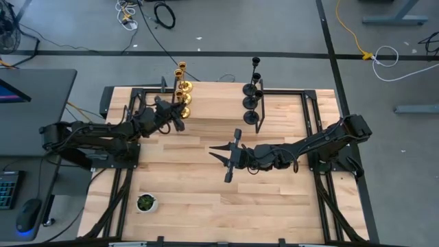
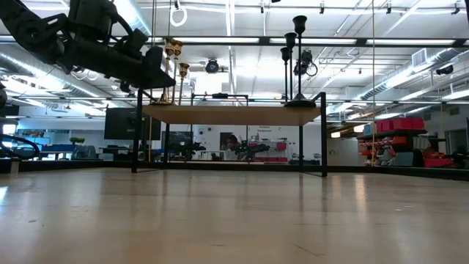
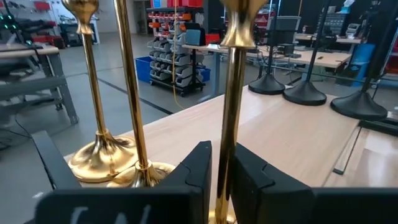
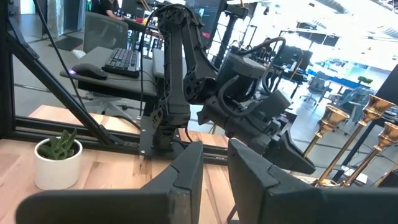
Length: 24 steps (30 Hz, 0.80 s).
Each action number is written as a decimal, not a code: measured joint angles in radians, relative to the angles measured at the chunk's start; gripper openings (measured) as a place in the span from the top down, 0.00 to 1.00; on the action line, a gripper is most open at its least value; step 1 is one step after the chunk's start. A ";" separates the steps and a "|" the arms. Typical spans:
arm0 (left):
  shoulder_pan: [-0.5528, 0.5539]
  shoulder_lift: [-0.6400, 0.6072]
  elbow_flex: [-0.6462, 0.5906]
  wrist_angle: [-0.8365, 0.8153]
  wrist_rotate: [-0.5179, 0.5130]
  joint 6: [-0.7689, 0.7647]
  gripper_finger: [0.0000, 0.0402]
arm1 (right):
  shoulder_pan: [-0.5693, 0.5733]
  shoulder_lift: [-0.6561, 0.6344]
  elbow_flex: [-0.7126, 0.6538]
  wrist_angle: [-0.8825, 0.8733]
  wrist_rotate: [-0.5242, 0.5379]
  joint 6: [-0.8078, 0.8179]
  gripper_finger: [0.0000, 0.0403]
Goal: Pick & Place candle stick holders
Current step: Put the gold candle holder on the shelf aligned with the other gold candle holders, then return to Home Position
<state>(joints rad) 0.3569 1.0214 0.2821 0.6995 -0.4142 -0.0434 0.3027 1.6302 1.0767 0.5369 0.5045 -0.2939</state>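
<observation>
**Left claw at a gold candle holder on the raised shelf**

The big wooden table point(image 1: 226, 185) fills most of the view from above. At its far side stands a raised wooden shelf point(image 1: 219, 106) on black legs.

The left arm point(image 1: 89, 134) reaches in from the left side. The right arm point(image 1: 309, 144) reaches in from the right, out over the middle of the table.

Three gold candle stick holders point(image 1: 182, 89) stand close together at the left end of the shelf. Three black candle stick holders point(image 1: 252, 99) stand in a row at the right end, well apart from the gold ones.

The left gripper point(image 1: 177, 118) is at the nearest gold holder. In the left wrist view, the thin gold stem point(image 3: 229, 124) stands right between its two dark fingers point(image 3: 198, 174). The fingers are only a little way apart. They sit very near the stem, but I cannot tell if they are squeezing it.

The right gripper point(image 1: 219, 152) hangs over bare table with nothing in it. Its fingers point(image 4: 183, 177) have a small gap between them.

A small white pot point(image 1: 145, 203) with a green plant sits near the front left corner of the table, far from the holders.
</observation>
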 joint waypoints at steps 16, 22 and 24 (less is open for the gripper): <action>-0.007 -0.015 0.000 -0.004 -0.027 0.088 0.58 | 0.000 0.000 0.000 -0.009 0.001 -0.003 0.81; -0.050 -0.132 0.001 -0.090 -0.027 0.115 0.53 | 0.000 -0.008 0.001 -0.026 0.047 -0.027 0.81; -0.070 -0.192 0.001 -0.146 -0.026 0.116 0.53 | 0.000 -0.013 0.001 -0.036 0.105 -0.029 0.81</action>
<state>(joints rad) 0.2871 0.8295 0.2832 0.5533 -0.4406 0.0727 0.3029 1.6169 1.0775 0.5008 0.6096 -0.3233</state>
